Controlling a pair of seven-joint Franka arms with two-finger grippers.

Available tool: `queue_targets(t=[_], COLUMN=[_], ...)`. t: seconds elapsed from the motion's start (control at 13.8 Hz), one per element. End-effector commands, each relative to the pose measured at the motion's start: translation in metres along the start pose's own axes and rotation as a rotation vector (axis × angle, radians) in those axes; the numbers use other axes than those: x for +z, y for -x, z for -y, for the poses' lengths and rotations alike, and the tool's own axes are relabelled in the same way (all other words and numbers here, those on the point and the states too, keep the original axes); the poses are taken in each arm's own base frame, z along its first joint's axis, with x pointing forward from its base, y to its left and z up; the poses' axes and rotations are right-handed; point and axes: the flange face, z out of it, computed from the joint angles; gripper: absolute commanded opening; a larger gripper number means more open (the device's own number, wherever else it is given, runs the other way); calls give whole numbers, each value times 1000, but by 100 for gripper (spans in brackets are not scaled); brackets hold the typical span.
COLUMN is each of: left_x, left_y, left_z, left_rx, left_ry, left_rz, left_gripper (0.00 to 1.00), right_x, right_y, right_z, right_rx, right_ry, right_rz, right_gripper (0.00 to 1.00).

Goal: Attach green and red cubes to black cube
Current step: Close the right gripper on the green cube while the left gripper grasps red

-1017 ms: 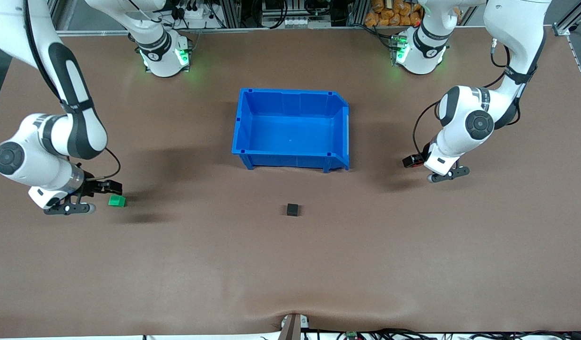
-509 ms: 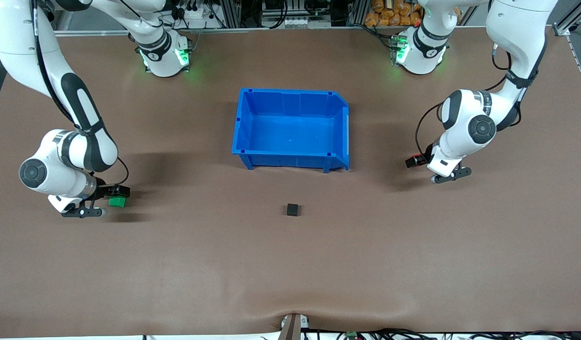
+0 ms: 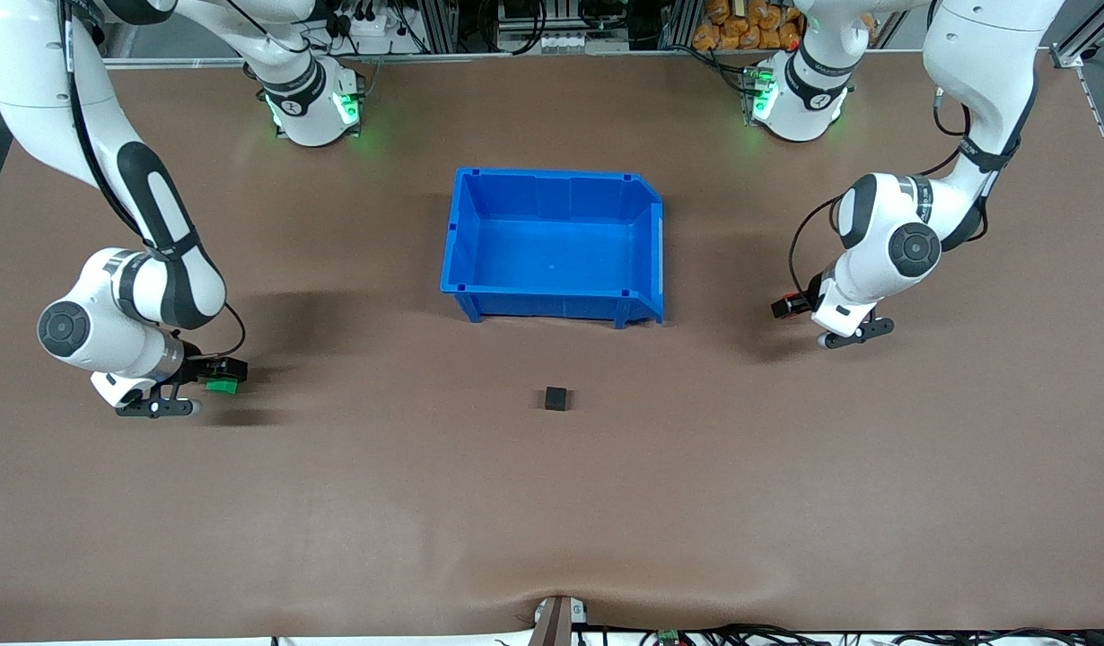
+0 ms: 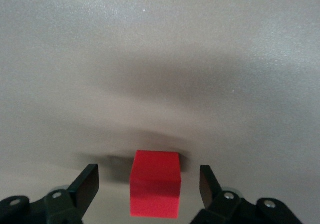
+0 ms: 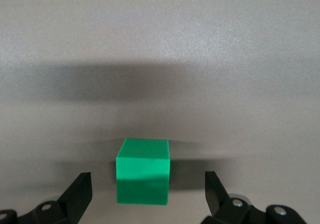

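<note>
Front view: a blue plastic bin (image 3: 552, 244) with an open, bare inside is seen on the brown table (image 3: 552, 502), and a small matte black cube (image 3: 556, 398) is set nearer to the camera than the bin, well apart from both arms. No brand, label or readable writing is shown on the cubes or the bin.

At the right arm's end of the table, the right gripper (image 3: 218, 380) is lowered around the small bright green cube (image 3: 220, 386). In the right wrist view the green cube (image 5: 143, 171) is seen resting on the table between the spread fingers (image 5: 79, 194) — a gap is left on each side.

At the left arm's end, the left gripper (image 3: 792, 307) is placed low around the small bright red cube (image 3: 791, 304). In the left wrist view the red cube (image 4: 155, 190) lies between the parted fingertips (image 4: 88, 183), untouched by either.
</note>
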Motion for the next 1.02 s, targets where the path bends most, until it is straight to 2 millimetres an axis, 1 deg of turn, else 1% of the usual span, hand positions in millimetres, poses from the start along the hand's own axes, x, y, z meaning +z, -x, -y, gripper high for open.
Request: queue_targets(t=[0.0,0.15,0.29,0.44,0.51,0.58,0.65,0.73,0.8,0.94], left_x=[0,0,-1,-1,-1,-1,1,1,1,3], left_y=[1,0,-1,-1,-1,-2,-2,-3,-3,-4], left_z=[0,0,0,0,0,-1,-1,-2,-2,-3], left_rx=[0,0,0,0,0,0,-2,1,-1,-1], left_ry=[-5,-4,-3,-2,-2,-1,-1,0,0,1], left_rz=[-16,-17,-20,-23,-23,-23,-21,-22,-22,-20], left_gripper=[78,69,61,56,55,54,54,55,54,55], right_x=[2,5,7,6,6,7,8,7,7,3], right_y=[-8,-8,-8,-8,-9,-9,-8,-8,-8,-11], right_z=[1,0,0,0,0,1,1,1,1,1], right_rx=[3,6,4,4,4,4,4,4,7,6], right_ry=[-13,-13,-14,-13,-13,-14,-15,-15,-16,-14], right_rz=[-14,-9,-6,-8,-8,-6,0,3,3,-6], right_gripper=[93,81,80,80,78,67,45,10,0,0])
